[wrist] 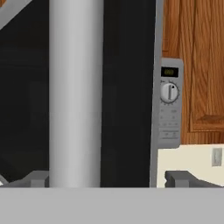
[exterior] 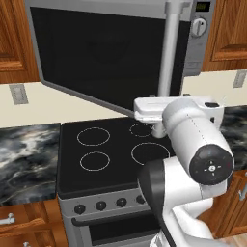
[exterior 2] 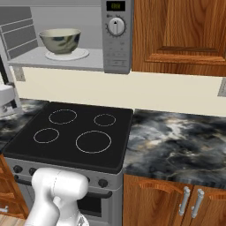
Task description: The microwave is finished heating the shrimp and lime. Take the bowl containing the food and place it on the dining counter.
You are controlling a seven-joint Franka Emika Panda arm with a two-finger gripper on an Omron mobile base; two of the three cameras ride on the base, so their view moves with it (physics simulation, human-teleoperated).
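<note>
Kitchen, microwave [exterior 2: 66, 35] open, bowl [exterior 2: 60, 40] inside (contents hidden)

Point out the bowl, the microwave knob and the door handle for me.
bowl [exterior 2: 60, 40]: right base view, its outer wall.
knob [exterior 2: 116, 26]: right base view, dial face.
door handle [wrist: 75, 96]: hand view, mid-bar.

White, glossy, rounded arm links [exterior: 190, 128]; black joint cap [exterior: 211, 166] at four o'clock bears small white markings; a faint dotted seam line runs along the upper link; dark elbow collar below
</note>
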